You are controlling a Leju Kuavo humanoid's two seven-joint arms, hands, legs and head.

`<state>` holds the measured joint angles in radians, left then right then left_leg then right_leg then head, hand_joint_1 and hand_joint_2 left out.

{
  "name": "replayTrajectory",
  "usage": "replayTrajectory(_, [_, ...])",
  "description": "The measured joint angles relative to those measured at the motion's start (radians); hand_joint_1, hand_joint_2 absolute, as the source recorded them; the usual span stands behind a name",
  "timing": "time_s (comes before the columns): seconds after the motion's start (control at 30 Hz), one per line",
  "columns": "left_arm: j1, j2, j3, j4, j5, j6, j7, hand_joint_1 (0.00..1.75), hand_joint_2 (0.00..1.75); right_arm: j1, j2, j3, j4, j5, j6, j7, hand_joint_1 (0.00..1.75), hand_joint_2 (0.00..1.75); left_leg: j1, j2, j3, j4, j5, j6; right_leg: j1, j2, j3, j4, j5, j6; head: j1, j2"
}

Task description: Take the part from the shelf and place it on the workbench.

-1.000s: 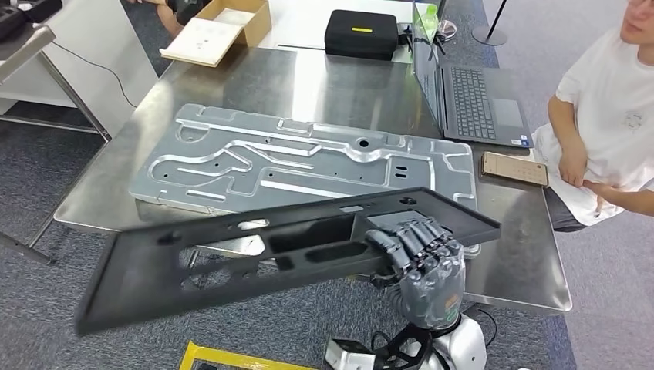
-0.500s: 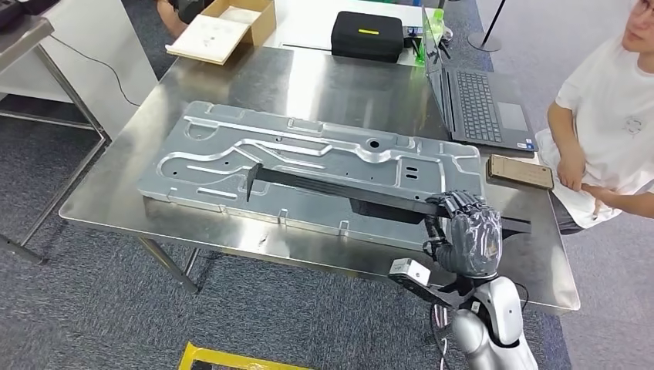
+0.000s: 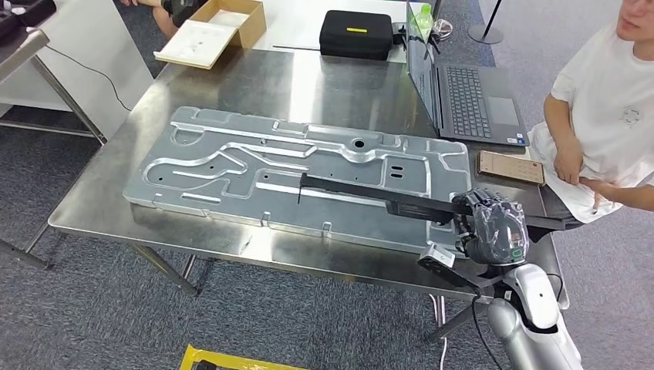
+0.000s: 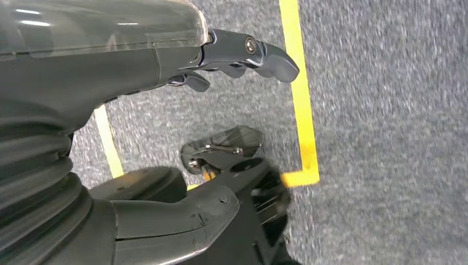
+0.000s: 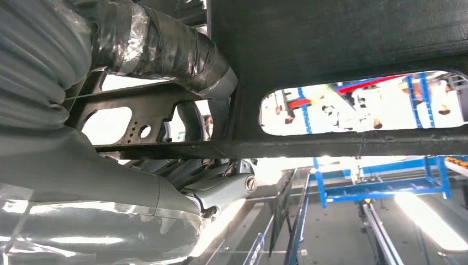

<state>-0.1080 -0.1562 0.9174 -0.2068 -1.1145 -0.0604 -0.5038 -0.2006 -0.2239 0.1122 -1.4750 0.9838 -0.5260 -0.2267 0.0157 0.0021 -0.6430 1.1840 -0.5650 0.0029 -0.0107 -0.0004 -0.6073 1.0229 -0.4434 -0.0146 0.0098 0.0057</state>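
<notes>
The right hand (image 3: pixel 493 230) is gripping the black part (image 3: pixel 370 197) by one end, fingers wrapped round its frame, as the right wrist view also shows beside one of its cutouts. The part is standing on edge from where I'm looking, a thin dark line hanging over the metal panel (image 3: pixel 231 166) that is lying on the worktop (image 3: pixel 100 200), its far end reaching toward the panel's middle and its near end jutting past the panel's right edge beside the hand. I cannot tell whether it is touching the panel or hovering just above it. The left hand (image 4: pixel 165 66) is hanging over the grey floor with its yellow tape, holding nothing, fingers loosely apart. To set the part down well, I'd judge the wrist is going to need rolling so the broad face turns flat toward the panel, then lowering level so the free far end doesn't drop first and scrape. It's a long piece held at one end only, so it may sag or swing; slow, steady motion looks wise. The phone (image 3: pixel 513 166) and laptop (image 3: pixel 470 100) are sitting just beyond the panel's right end, and a person is seated near there, so the near end should be kept away from them.
</notes>
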Motion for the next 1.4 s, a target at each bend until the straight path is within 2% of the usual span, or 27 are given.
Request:
replayTrajectory(0.03, [0.0, 0.0, 0.0, 0.0, 0.0, 0.0, 0.0, 0.0, 1.75, -0.001, -0.006, -0.002, 0.004, 0.003, 0.0, 0.001, 1.75, 1.75, 0.0, 0.0, -0.033, 0.066, -0.027, 0.0, 0.003, 0.0, 0.0, 0.0, 0.0, -0.003, 0.0, 0.0])
replayTrajectory(0.07, [0.001, 0.0, 0.0, 0.0, 0.0, 0.0, 0.0, 0.0, 1.75, -0.002, -0.01, -0.003, 0.008, 0.005, 0.0, 0.002, 1.75, 1.75, 0.0, 0.0, -0.057, 0.114, -0.04, 0.001, 0.005, 0.001, 0.0, 0.001, -0.001, -0.004, 0.0, 0.0])
replayTrajectory(0.1, [0.001, 0.0, 0.0, 0.0, 0.0, 0.0, 0.0, 0.0, 1.75, -0.002, -0.013, -0.004, 0.011, 0.006, 0.0, 0.002, 1.75, 1.75, 0.0, 0.0, -0.066, 0.127, -0.032, 0.002, 0.007, 0.002, 0.0, 0.003, -0.002, -0.005, 0.0, 0.0])
replayTrajectory(0.13, [0.001, 0.001, 0.0, 0.0, -0.001, 0.0, 0.0, 0.0, 1.75, -0.002, -0.015, -0.004, 0.013, 0.007, 0.0, 0.002, 1.75, 1.75, -0.001, 0.0, -0.056, 0.1, -0.006, 0.004, 0.009, 0.003, 0.0, 0.005, -0.003, -0.005, 0.0, 0.0])
replayTrajectory(0.2, [0.0, 0.001, 0.0, 0.0, -0.001, 0.0, 0.0, 0.0, 1.75, -0.002, -0.019, -0.005, 0.015, 0.007, 0.0, 0.002, 1.75, 1.75, -0.003, -0.001, 0.002, -0.028, 0.063, 0.013, 0.01, 0.006, 0.0, 0.011, -0.006, -0.004, 0.0, 0.0])
replayTrajectory(0.23, [-0.001, 0.002, 0.0, 0.0, -0.001, 0.0, -0.001, 0.0, 1.75, -0.003, -0.021, -0.006, 0.016, 0.007, 0.0, 0.002, 1.75, 1.75, -0.005, -0.001, 0.029, -0.087, 0.085, 0.018, 0.013, 0.006, -0.002, 0.015, -0.009, -0.001, 0.0, 0.0])
replayTrajectory(0.3, [-0.002, 0.003, 0.0, 0.0, -0.001, 0.0, -0.001, 0.0, 1.75, -0.004, -0.024, -0.008, 0.018, 0.007, -0.001, 0.003, 1.75, 1.75, -0.01, -0.001, 0.051, -0.138, 0.094, 0.023, 0.013, 0.007, -0.006, 0.02, -0.01, 0.008, 0.0, 0.0])
replayTrajectory(0.4, [-0.001, 0.004, 0.0, 0.0, -0.001, 0.0, -0.002, 0.0, 1.75, -0.004, -0.029, -0.011, 0.02, 0.018, -0.006, 0.017, 1.75, 1.75, -0.009, 0.0, 0.057, -0.155, 0.104, 0.034, 0.008, 0.007, -0.008, 0.025, -0.015, 0.024, 0.0, 0.0])
replayTrajectory(0.43, [-0.003, 0.004, 0.0, 0.0, -0.001, 0.0, -0.003, 0.0, 1.75, -0.004, -0.032, -0.015, 0.021, 0.023, -0.01, 0.026, 1.31, 1.31, -0.007, 0.0, 0.061, -0.163, 0.109, 0.04, 0.006, 0.006, -0.015, 0.043, -0.029, 0.03, 0.0, 0.0])
replayTrajectory(0.47, [-0.004, 0.004, 0.0, 0.0, -0.002, 0.001, -0.004, 0.0, 1.75, -0.004, -0.036, -0.021, 0.021, 0.024, -0.013, 0.034, 0.87, 1.31, -0.005, 0.001, 0.064, -0.169, 0.113, 0.044, 0.004, 0.006, -0.032, 0.079, -0.052, 0.035, 0.001, 0.0])
replayTrajectory(0.53, [-0.005, 0.004, 0.0, 0.0, -0.002, 0.001, -0.006, 0.0, 1.75, -0.002, -0.041, -0.04, 0.022, 0.008, -0.013, 0.048, 0.0, 1.31, -0.005, 0.001, 0.065, -0.171, 0.114, 0.046, -0.002, 0.006, -0.086, 0.194, -0.109, 0.046, 0.001, 0.0])
replayTrajectory(0.57, [-0.005, 0.005, 0.0, 0.0, -0.004, 0.003, -0.006, 0.0, 1.75, -0.001, -0.042, -0.052, 0.024, -0.008, -0.007, 0.053, 0.0, 1.75, -0.005, 0.001, 0.065, -0.171, 0.114, 0.046, -0.006, 0.005, -0.11, 0.242, -0.124, 0.051, 0.001, 0.0])
replayTrajectory(0.6, [-0.003, 0.005, 0.0, 0.0, -0.004, 0.005, -0.006, 0.0, 1.75, 0.0, -0.042, -0.064, 0.025, -0.026, 0.003, 0.055, 0.0, 1.75, -0.005, 0.001, 0.066, -0.17, 0.113, 0.045, -0.011, 0.005, -0.121, 0.261, -0.121, 0.055, 0.0, 0.0])
replayTrajectory(0.63, [-0.002, 0.005, 0.0, 0.0, -0.004, 0.007, -0.006, 0.0, 1.75, 0.002, -0.042, -0.076, 0.026, -0.045, 0.014, 0.055, 0.0, 1.75, -0.004, 0.002, 0.067, -0.17, 0.111, 0.043, -0.015, 0.004, -0.113, 0.245, -0.101, 0.059, 0.001, 0.0])
replayTrajectory(0.7, [-0.002, 0.005, 0.0, 0.0, 0.0, 0.006, -0.009, 0.0, 0.87, 0.003, -0.043, -0.098, 0.026, -0.08, 0.041, 0.053, 0.0, 1.75, -0.001, 0.002, 0.07, -0.167, 0.107, 0.036, -0.024, 0.0, -0.055, 0.128, -0.038, 0.065, 0.001, 0.0])
replayTrajectory(0.77, [-0.004, 0.006, 0.001, 0.0, 0.004, 0.003, -0.013, 0.0, 0.0, 0.005, -0.046, -0.114, 0.026, -0.117, 0.075, 0.051, 0.0, 1.75, -0.002, 0.001, 0.071, -0.163, 0.103, 0.024, -0.021, -0.001, -0.007, 0.03, -0.009, 0.06, 0.001, 0.0])
replayTrajectory(0.87, [-0.001, 0.007, 0.004, 0.0, 0.012, 0.003, -0.018, 0.0, 0.0, 0.01, -0.056, -0.141, 0.025, -0.23, 0.187, 0.075, 0.0, 1.75, -0.003, 0.0, 0.072, -0.162, 0.101, 0.005, -0.013, 0.002, 0.0, 0.009, -0.008, 0.037, 0.0, 0.0])
replayTrajectory(0.93, [0.0, 0.008, 0.007, 0.0, 0.016, 0.002, -0.023, 0.0, 0.0, 0.007, -0.069, -0.16, 0.027, -0.322, 0.278, 0.103, 0.0, 1.75, -0.003, 0.002, 0.059, -0.127, 0.08, -0.001, -0.014, 0.001, 0.004, 0.003, -0.005, 0.023, 0.0, 0.0])
replayTrajectory(1.03, [0.002, 0.013, 0.01, 0.0, 0.019, 0.001, -0.028, 0.0, 0.0, -0.004, -0.09, -0.188, 0.044, -0.435, 0.383, 0.138, 0.0, 1.75, -0.004, 0.002, -0.017, 0.045, -0.013, -0.001, -0.007, -0.001, 0.007, 0.0, -0.005, 0.005, 0.0, 0.0])
replayTrajectory(1.07, [0.004, 0.014, 0.011, 0.0, 0.021, 0.001, -0.028, 0.0, 0.0, -0.006, -0.096, -0.195, 0.053, -0.461, 0.409, 0.146, 0.0, 1.75, -0.004, 0.002, -0.043, 0.1, -0.036, 0.0, -0.003, -0.001, 0.007, 0.0, -0.005, 0.002, 0.0, 0.0])
replayTrajectory(1.1, [0.006, 0.014, 0.012, 0.0, 0.022, 0.0, -0.029, 0.0, 0.0, -0.007, -0.103, -0.202, 0.062, -0.483, 0.432, 0.154, 0.0, 1.75, -0.004, 0.002, -0.056, 0.126, -0.04, 0.001, 0.001, 0.0, 0.007, 0.001, -0.006, 0.001, 0.0, 0.0])
replayTrajectory(1.13, [0.008, 0.015, 0.013, 0.0, 0.023, 0.0, -0.03, 0.0, 0.0, -0.009, -0.11, -0.208, 0.071, -0.508, 0.458, 0.163, 0.0, 1.75, -0.005, 0.002, -0.051, 0.115, -0.023, 0.004, 0.004, 0.0, 0.007, 0.002, -0.006, 0.0, 0.0, 0.0])
replayTrajectory(1.17, [0.01, 0.017, 0.015, 0.0, 0.026, 0.0, -0.031, 0.0, 0.0, -0.01, -0.12, -0.213, 0.081, -0.537, 0.49, 0.173, 0.0, 1.75, -0.005, 0.001, -0.029, 0.067, 0.009, 0.009, 0.006, 0.001, 0.008, 0.003, -0.007, 0.0, 0.0, 0.0])
replayTrajectory(1.23, [0.01, 0.022, 0.018, 0.0, 0.031, -0.001, -0.033, 0.0, 0.0, -0.013, -0.146, -0.226, 0.105, -0.605, 0.566, 0.193, 0.0, 1.75, -0.009, 0.0, 0.036, -0.071, 0.071, 0.02, 0.01, 0.001, 0.009, 0.008, -0.01, 0.002, 0.0, 0.0])
replayTrajectory(1.27, [0.01, 0.024, 0.02, 0.0, 0.032, -0.001, -0.034, 0.0, 0.0, -0.014, -0.16, -0.232, 0.117, -0.633, 0.598, 0.201, 0.0, 1.75, -0.012, 0.0, 0.058, -0.12, 0.087, 0.025, 0.01, 0.001, 0.007, 0.01, -0.01, 0.006, 0.0, 0.0])
replayTrajectory(1.3, [0.011, 0.026, 0.022, 0.0, 0.033, -0.002, -0.035, 0.0, 0.0, -0.016, -0.174, -0.237, 0.128, -0.654, 0.622, 0.205, 0.0, 1.75, -0.014, -0.001, 0.069, -0.145, 0.091, 0.028, 0.011, 0.0, 0.006, 0.011, -0.01, 0.01, 0.0, 0.0])
replayTrajectory(1.4, [0.016, 0.028, 0.025, 0.0, 0.034, -0.002, -0.037, 0.0, 0.0, -0.019, -0.203, -0.248, 0.149, -0.685, 0.655, 0.214, 0.0, 1.75, -0.017, 0.0, 0.073, -0.161, 0.097, 0.039, 0.007, 0.0, 0.004, 0.012, -0.009, 0.027, 0.0, 0.0])
